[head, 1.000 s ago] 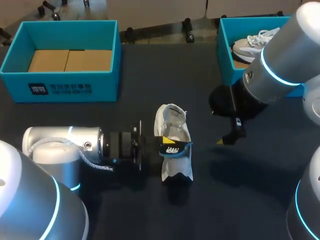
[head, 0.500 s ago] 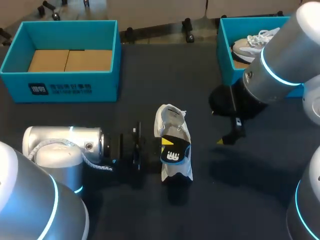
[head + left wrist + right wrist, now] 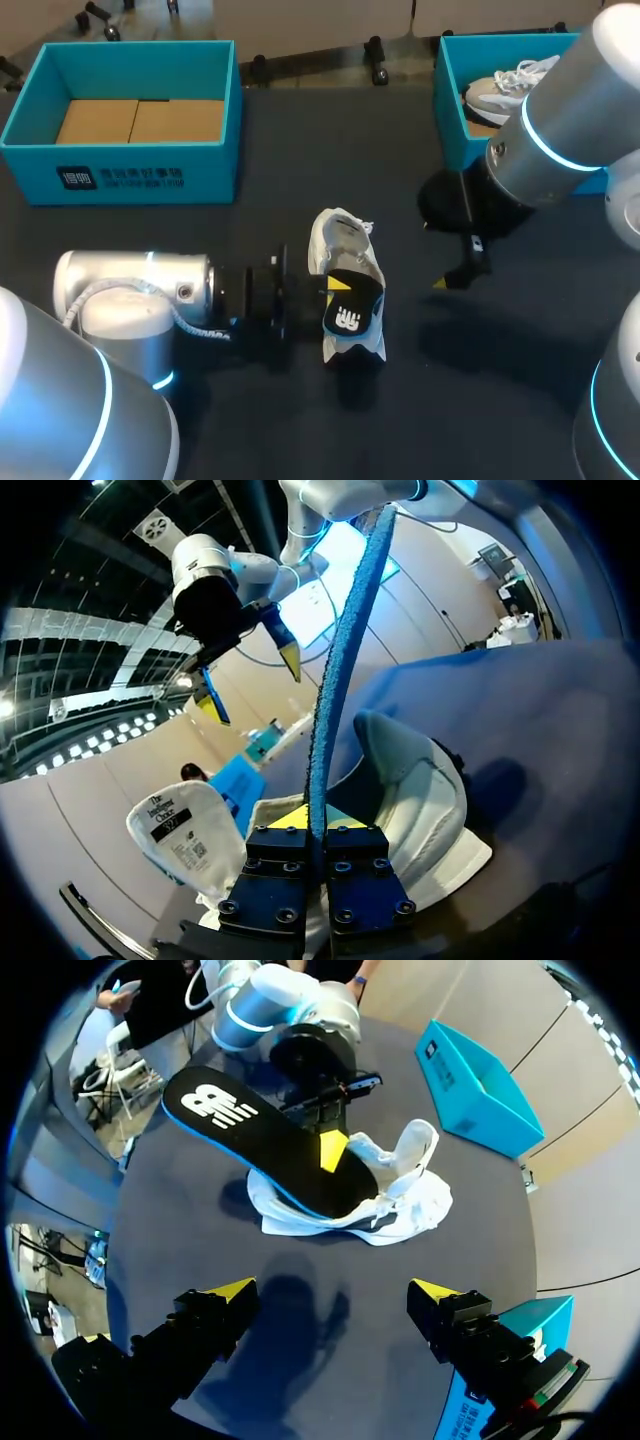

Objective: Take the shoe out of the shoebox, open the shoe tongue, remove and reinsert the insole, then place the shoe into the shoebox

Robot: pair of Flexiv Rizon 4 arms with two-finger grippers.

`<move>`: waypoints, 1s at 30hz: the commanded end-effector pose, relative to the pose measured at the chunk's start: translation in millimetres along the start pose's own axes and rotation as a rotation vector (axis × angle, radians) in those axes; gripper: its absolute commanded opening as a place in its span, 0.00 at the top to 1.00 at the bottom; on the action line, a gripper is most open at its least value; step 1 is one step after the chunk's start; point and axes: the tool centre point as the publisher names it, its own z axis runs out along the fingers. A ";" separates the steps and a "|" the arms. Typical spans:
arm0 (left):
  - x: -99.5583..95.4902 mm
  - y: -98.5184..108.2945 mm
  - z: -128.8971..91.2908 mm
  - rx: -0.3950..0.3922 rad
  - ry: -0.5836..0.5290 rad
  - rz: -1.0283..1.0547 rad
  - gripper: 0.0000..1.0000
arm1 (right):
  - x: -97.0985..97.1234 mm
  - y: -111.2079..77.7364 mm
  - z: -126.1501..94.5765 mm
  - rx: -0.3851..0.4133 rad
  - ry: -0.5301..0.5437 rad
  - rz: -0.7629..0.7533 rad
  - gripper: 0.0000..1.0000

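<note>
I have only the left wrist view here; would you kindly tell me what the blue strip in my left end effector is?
Observer: It is the insole seen edge-on. The right wrist view shows it black on top with a white logo, and the left end effector is shut on it.
Operator: Thank you. Is it wholly out of the shoe?
Observer: No. One end appears to sit inside the opening of the white shoe.
Operator: And is there room in the box for later?
Observer: Yes. In the head view the shoebox at the robot's left holds no shoe.
</note>
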 end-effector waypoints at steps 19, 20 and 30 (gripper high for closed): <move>-10.5 -38.8 -10.9 0.097 -0.062 0.006 0.64 | 0.0 0.7 2.3 0.001 -0.002 0.000 0.00; -10.1 -41.0 -11.6 0.101 -0.061 0.007 0.65 | 0.0 0.7 2.3 0.001 -0.002 0.000 0.00; -8.6 -46.5 -13.3 0.116 -0.062 0.016 1.00 | 0.0 0.7 2.3 0.001 -0.002 0.000 0.00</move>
